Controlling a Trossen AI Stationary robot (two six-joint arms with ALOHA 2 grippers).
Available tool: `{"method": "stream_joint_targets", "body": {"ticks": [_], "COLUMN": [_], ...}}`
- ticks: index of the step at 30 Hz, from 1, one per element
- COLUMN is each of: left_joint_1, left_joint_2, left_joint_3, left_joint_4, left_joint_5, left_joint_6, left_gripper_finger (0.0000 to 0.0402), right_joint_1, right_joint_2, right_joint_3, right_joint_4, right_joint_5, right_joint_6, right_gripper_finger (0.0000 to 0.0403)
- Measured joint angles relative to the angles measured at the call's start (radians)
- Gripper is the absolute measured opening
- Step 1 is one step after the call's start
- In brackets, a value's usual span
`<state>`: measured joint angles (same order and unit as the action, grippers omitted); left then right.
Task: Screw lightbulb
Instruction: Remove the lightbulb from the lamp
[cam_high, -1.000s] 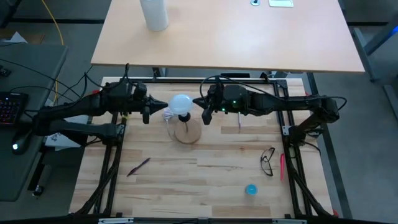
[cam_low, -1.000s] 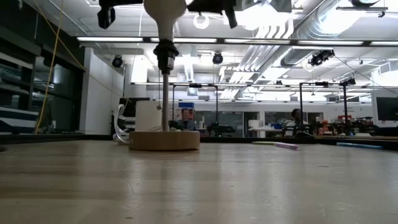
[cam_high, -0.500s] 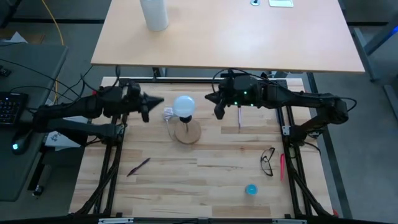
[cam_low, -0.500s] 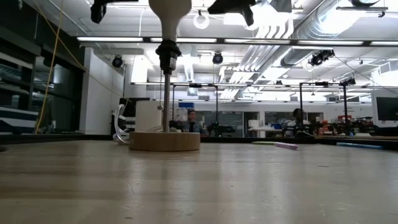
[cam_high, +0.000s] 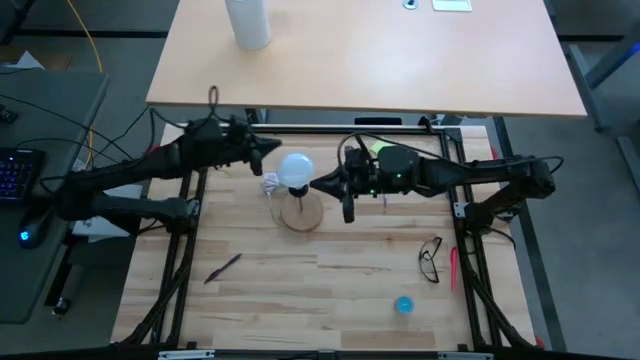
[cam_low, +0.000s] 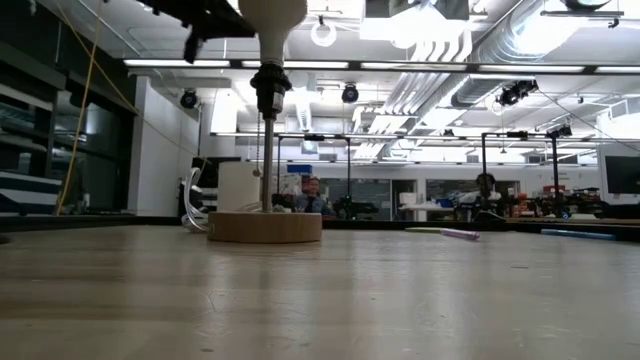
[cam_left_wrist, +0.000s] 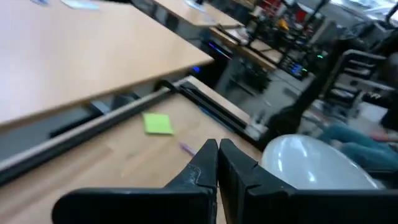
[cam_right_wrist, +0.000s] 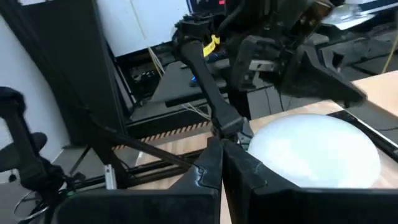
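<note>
The white lightbulb (cam_high: 294, 170) stands upright with its screw base in the black socket post (cam_low: 268, 90) of the round wooden disc (cam_high: 303, 214), which lies on the table. My left gripper (cam_high: 272, 148) is shut, just off the globe's far left side. The globe shows beside its fingers in the left wrist view (cam_left_wrist: 317, 163). My right gripper (cam_high: 316, 185) is shut, at the globe's near right side. The globe also shows beside its fingers in the right wrist view (cam_right_wrist: 314, 149). My left gripper's shut fingertips (cam_left_wrist: 217, 152) stand level beside the globe's far left side; whether they touch it, I cannot tell. My right gripper's shut fingertips (cam_right_wrist: 222, 152) come level from the table's right, close against the globe's near right side; whether they touch it, I cannot tell.
A white cord (cam_high: 270, 184) lies left of the disc. Glasses (cam_high: 430, 258), a red pen (cam_high: 453, 268) and a small blue thing (cam_high: 403, 305) lie at the near right. A purple pen (cam_high: 223, 267) lies at the near left. A tall white cylinder (cam_high: 248, 22) stands on the far table.
My left gripper has gone toward the far edge and right, closing on the bulb's far left side. My right gripper first drew back toward the table's right and far edge, then came back to the bulb's near right side. The bulb and disc have stayed in place.
</note>
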<state>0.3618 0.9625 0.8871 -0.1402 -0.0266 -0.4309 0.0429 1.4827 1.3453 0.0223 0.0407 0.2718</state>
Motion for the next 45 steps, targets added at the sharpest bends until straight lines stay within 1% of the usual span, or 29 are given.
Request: {"method": "stream_joint_targets", "body": {"ticks": [3,8,13,20,25,33,36,40,45], "left_joint_1": [0.0,0.0,-0.002,-0.002,0.001,0.046,0.068,0.078,0.075], "left_joint_2": [0.052,0.086,0.086,0.085,0.078,0.031,0.004,-0.009,0.005], "left_joint_3": [0.0,0.0,0.0,0.0,0.0,0.0,0.001,-0.002,-0.026], "left_joint_4": [0.034,0.034,0.033,0.032,0.033,0.01,-0.067,-0.152,-0.101], "left_joint_5": [0.06,0.108,0.112,0.112,0.11,0.113,0.127,0.16,0.205], "left_joint_6": [-0.013,-0.039,-0.039,-0.031,0.028,0.168,0.242,0.341,0.354], "left_gripper_finger": [0.0,0.0,0.0,0.0,0.0,0.0,0.0,0.0,0.0], "right_joint_1": [-0.001,-0.001,-0.003,-0.007,-0.015,-0.024,-0.024,-0.021,-0.021], "right_joint_2": [0.024,0.049,0.051,0.05,0.05,0.05,0.05,0.05,0.05], "right_joint_3": [0.0,0.0,0.0,0.0,0.0,0.0,0.0,0.0,0.0], "right_joint_4": [0.011,0.022,0.024,0.03,0.049,0.09,0.116,0.117,0.099], "right_joint_5": [0.015,0.072,0.113,0.115,0.113,0.071,0.046,0.049,0.054], "right_joint_6": [0.015,0.021,0.022,-0.01,-0.02,-0.018,-0.009,-0.008,-0.007], "right_gripper_finger": [0.0,0.0,0.0,0.0,0.0,0.0,0.0,0.0,0.0]}}
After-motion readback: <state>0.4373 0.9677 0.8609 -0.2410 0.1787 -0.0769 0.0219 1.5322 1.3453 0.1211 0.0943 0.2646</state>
